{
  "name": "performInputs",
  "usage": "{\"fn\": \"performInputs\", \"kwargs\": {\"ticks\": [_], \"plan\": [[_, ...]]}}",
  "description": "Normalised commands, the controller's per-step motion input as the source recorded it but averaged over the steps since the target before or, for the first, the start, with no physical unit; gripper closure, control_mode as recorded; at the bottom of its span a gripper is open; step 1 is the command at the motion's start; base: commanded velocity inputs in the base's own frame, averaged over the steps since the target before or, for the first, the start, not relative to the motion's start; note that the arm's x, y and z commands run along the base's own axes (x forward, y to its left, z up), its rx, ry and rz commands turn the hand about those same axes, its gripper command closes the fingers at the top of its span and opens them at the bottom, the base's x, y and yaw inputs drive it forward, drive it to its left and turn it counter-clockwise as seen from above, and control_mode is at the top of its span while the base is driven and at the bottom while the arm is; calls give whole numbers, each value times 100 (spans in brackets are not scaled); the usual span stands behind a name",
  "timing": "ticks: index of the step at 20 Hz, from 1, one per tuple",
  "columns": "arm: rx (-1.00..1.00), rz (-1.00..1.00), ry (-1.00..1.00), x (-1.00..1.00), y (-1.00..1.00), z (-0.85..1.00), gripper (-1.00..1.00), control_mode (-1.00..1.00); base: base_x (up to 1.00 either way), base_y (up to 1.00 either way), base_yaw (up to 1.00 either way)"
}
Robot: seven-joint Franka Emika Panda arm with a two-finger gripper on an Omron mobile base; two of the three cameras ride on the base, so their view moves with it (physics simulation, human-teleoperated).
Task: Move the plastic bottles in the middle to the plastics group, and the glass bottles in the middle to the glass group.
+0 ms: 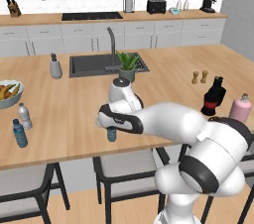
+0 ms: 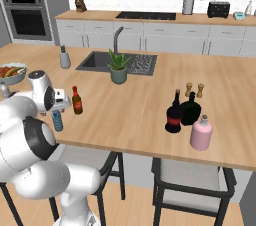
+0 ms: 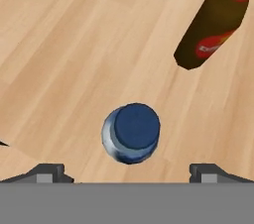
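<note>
Gripper (image 3: 127, 171) directly above the small blue water bottle (image 3: 131, 132), jaws spread wide, tips well apart either side of the cap, nothing held, no contact seen. In hand view bottle seen from top: dark blue cap, translucent blue shoulder, upright on the wooden island counter (image 3: 64, 44). In left base view same bottle (image 1: 111, 134) just under the wrist, near counter's front edge; in right base view (image 2: 58, 120) likewise below the hand, close to the edge.

Slim brown bottle (image 3: 213, 22) w/ red cap just beside, upper right in hand view, apart from the blue one; upright next to it in right base view (image 2: 76, 101).

Farther out, right side of counter: tall black bottle (image 2: 174, 113) w/ red label, touching or nearly touching the squat black bottle (image 2: 191, 109) behind it – cannot tell which. Pink bottle (image 2: 201, 132) w/ pale cap just beside, nearer the front edge. Two wooden shakers (image 2: 194, 90) behind that cluster.

Left side, left base view: pale clear bottle (image 1: 25, 116) w/ white cap and a second blue bottle (image 1: 20, 134) near each other, close to front edge. Fruit bowl (image 1: 15, 101) behind them. Grey soap dispenser (image 1: 55, 66) beside the sink (image 1: 89, 72); potted plant (image 1: 127, 65) at sink's front right corner.
</note>
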Motion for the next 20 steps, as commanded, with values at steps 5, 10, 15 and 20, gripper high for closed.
{"fn": "performInputs", "kwargs": {"ticks": [5,10,15,20], "plan": [[1,0,0,17,0,-2,-100,-100,0,0,0],[2,0,0,11,0,-1,-100,-100,0,0,0],[0,0,0,0,0,-14,-100,-100,0,0,0],[2,0,-2,0,0,-13,-100,-100,0,0,0]]}}
